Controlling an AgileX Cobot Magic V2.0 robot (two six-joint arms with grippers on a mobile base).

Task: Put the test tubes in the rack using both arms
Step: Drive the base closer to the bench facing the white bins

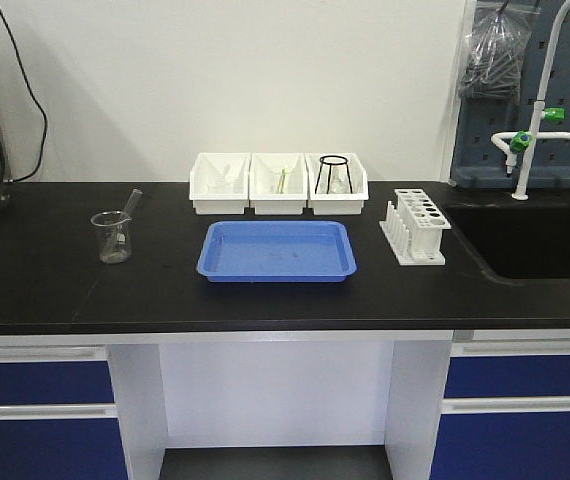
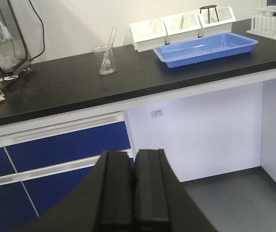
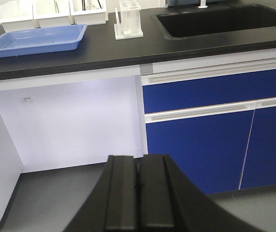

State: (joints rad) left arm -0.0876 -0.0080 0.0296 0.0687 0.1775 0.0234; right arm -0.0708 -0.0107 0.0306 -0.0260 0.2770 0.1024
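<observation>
A test tube (image 1: 132,201) leans in the beaker (image 1: 113,240) near the left end of the tabletop (image 1: 35,275). The rack (image 1: 417,226) stands toward the right end, beside the sink (image 1: 535,240), and the tray (image 1: 265,250) lies between them. The left gripper (image 2: 133,162) and the right gripper (image 3: 138,164) hang low before the front edge, fingers closed on nothing. The transfer seems not begun; next, the left gripper should rise, open and take the tube above the beaker's rim.

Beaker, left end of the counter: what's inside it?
The beaker holds a test tube, leaning, its upper end sticking out past the rim. The clear glass is too small and glary to tell whether liquid or another tube sits at the bottom.
</observation>
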